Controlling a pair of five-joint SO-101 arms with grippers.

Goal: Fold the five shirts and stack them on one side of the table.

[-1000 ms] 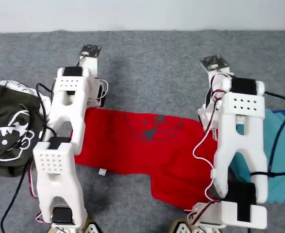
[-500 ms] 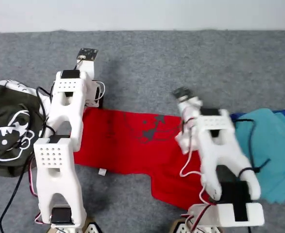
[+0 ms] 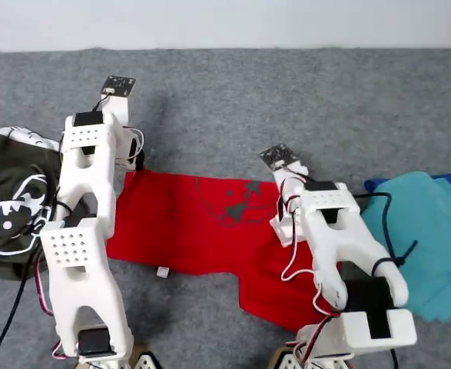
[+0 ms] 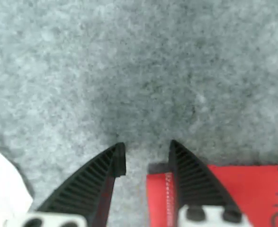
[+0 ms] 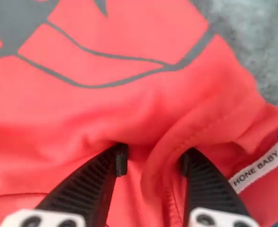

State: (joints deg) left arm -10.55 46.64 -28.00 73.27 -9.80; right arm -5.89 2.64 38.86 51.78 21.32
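**A:** Where's the red shirt (image 3: 194, 231)?

**B:** Spread across the middle of the grey desk (image 3: 248, 100). The dark green shirt (image 3: 10, 207) is at its left end and the teal shirt (image 3: 429, 238) is at its right.

**A:** And the arms?

**B:** The left tool (image 4: 146, 156) is at the shirt's far-left corner with its jaws spread. One finger is over the red hem and the other over bare desk, so it's pinching nothing. The right tool (image 5: 154, 163) is spread too. It straddles a raised ridge of red cloth near the white label (image 5: 259, 172), but it hasn't closed on it.

**A:** So this looks like taking hold for a fold?

**B:** I'd say so. The left one should probably shift further over the shirt, so both fingers bracket the hem before they close. Otherwise it may only nip the edge and slip off. The right one should press down and close on the whole ridge. Then both should lift evenly, or the cloth will skew and bunch.
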